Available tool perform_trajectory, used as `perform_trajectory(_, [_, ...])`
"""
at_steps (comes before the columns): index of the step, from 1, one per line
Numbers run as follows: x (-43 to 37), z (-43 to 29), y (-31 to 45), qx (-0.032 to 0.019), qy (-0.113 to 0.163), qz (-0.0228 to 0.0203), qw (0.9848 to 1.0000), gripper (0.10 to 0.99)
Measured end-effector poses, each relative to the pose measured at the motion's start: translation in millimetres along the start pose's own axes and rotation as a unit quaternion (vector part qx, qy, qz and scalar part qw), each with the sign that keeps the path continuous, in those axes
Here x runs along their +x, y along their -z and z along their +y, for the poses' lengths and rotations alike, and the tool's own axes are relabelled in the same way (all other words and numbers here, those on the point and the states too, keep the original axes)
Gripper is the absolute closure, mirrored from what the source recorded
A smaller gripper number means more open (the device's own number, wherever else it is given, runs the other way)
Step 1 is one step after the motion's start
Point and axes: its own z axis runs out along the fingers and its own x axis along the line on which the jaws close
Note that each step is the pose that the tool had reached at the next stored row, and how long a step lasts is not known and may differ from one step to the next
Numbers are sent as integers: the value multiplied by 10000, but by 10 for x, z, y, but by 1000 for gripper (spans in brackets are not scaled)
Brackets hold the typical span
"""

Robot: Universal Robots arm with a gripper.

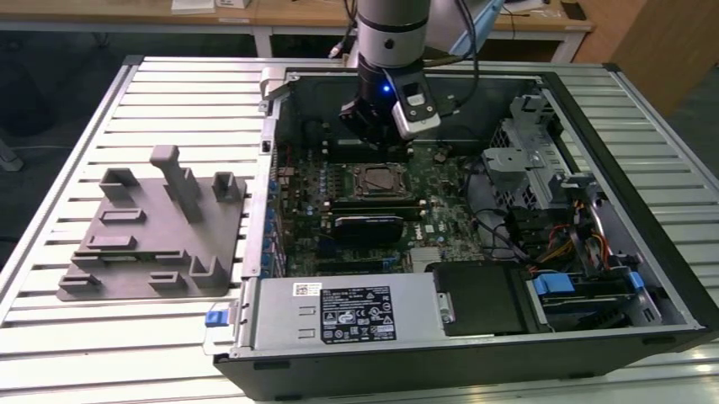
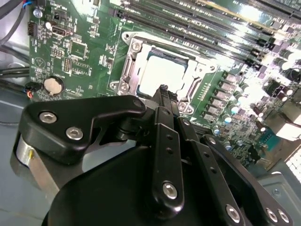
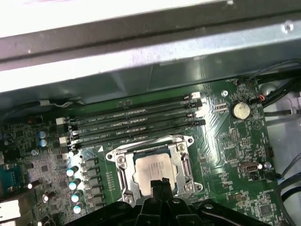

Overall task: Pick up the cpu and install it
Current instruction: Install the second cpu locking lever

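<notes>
A: Where's the cpu?
B: cpu [image 2: 161, 75] is seated flat in the socket [image 2: 127, 70] on the board [image 2: 75, 47], silver top up. Seen in both wrist views, also at [image 3: 154, 168]. Metal frame rings it on all sides.

A: And the pincer?
B: pincer [image 2: 163, 89] hangs just above the near edge of the cpu, tips drawn together to 1 narrow point, nothing held between them. In the 1st wrist view the tips [image 3: 160, 184] overlap the socket's edge; can't tell if they touch it.

A: Exterior?
B: Arm [image 1: 390, 34] comes down into the open pc case [image 1: 629, 278], which lies on its side on the slatted counter [image 1: 67, 345]. Socket [image 1: 376, 179] sits right under the arm's end. Grey tray [image 1: 157, 244] with upright blocks rests on the counter at the exterior view's left, well apart from the arm.

A: Other bits near the socket?
B: RAM slots [image 3: 134, 123] run alongside it, coin cell [image 3: 241, 110] farther off on the board.
</notes>
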Motion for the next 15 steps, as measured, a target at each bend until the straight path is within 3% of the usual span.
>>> perform_trajectory(12, [-86,-365,1,13,-1,62,10000,980])
perform_trajectory(15, [-96,-414,0,15,-1,71,10000,980])
